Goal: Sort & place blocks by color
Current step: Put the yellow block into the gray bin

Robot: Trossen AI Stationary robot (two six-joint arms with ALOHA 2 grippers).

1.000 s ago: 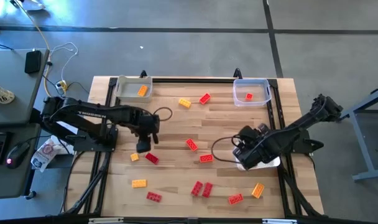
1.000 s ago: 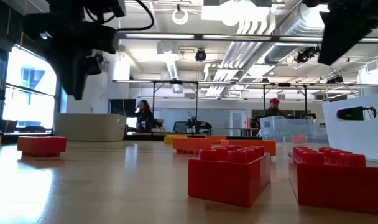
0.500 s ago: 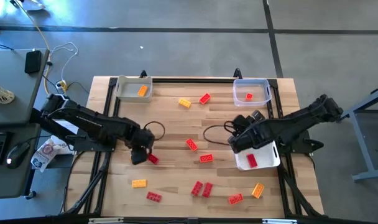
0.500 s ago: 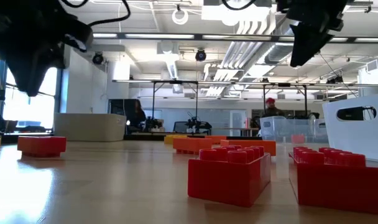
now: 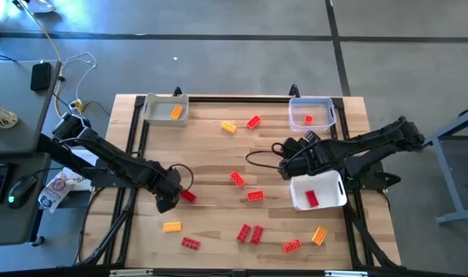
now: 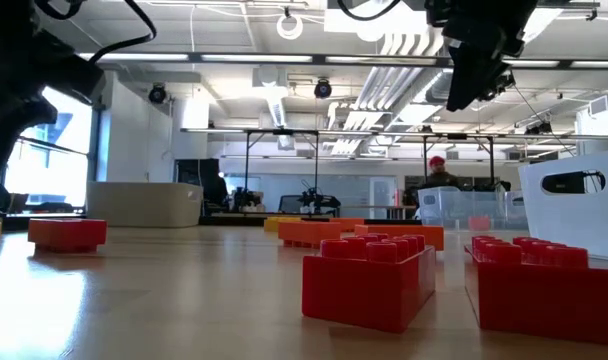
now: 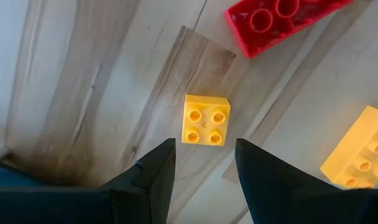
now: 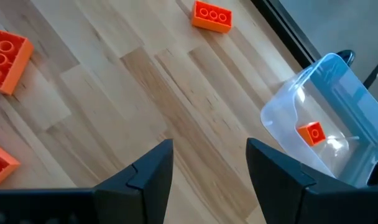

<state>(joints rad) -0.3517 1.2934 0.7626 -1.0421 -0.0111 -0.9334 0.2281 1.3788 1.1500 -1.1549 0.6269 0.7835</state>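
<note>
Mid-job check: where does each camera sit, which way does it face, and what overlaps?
High: overhead, straight down on the table; both arms.
Low: table height, level across red bricks; arms overhead.
Left wrist: down past the open left end effector at a yellow brick.
Right wrist: past the open right end effector toward the clear tray.
Shared: that tray also shows in high.

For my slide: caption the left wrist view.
Open left gripper poised over a small yellow four-stud block on the wooden table.
</note>
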